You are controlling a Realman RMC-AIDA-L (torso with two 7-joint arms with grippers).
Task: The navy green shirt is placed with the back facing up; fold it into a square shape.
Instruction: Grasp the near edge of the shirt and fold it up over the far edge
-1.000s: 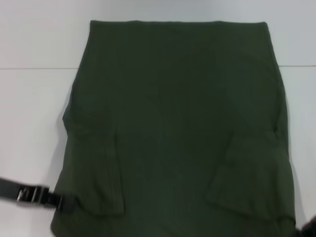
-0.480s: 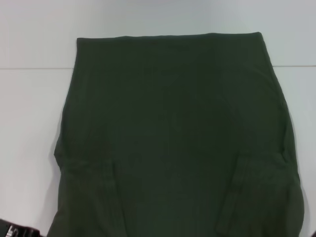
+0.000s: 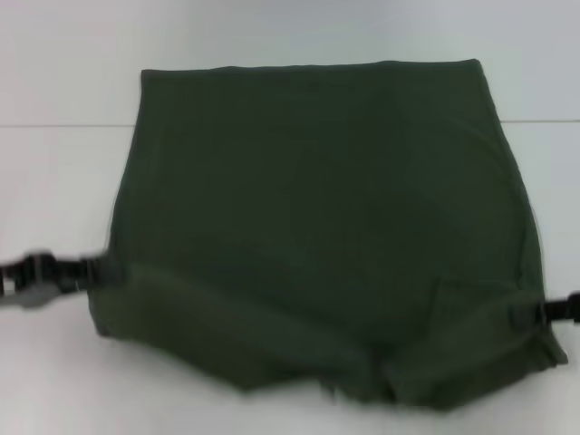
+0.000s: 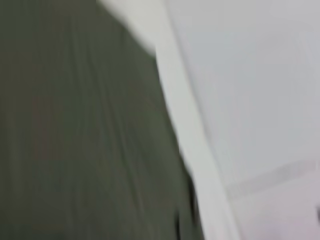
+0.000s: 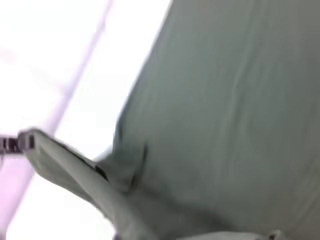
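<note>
The large dark olive-green cloth shirt (image 3: pixel 317 217) lies plain side up on the white table (image 3: pixel 54 72), spanning most of its width, the far hem straight and toward the table's far edge. Sleeves are not visible at either side, so the side folds appear done. The near portion is raised and doubled into a thick, uneven roll toward the table's near edge.

The left gripper (image 3: pixel 100 270) sits at the shirt's left edge and the right gripper (image 3: pixel 530 313) at its right edge, each at the ends of that raised fold and apparently closed on the cloth, though the contact itself is indistinct. Both wrist views show cloth and table, the right one also part of the other gripper.

Assessment: the lengthwise fold is under way. Remaining: carry the near edge to the far hem, lay it flat, release, square the outline.
</note>
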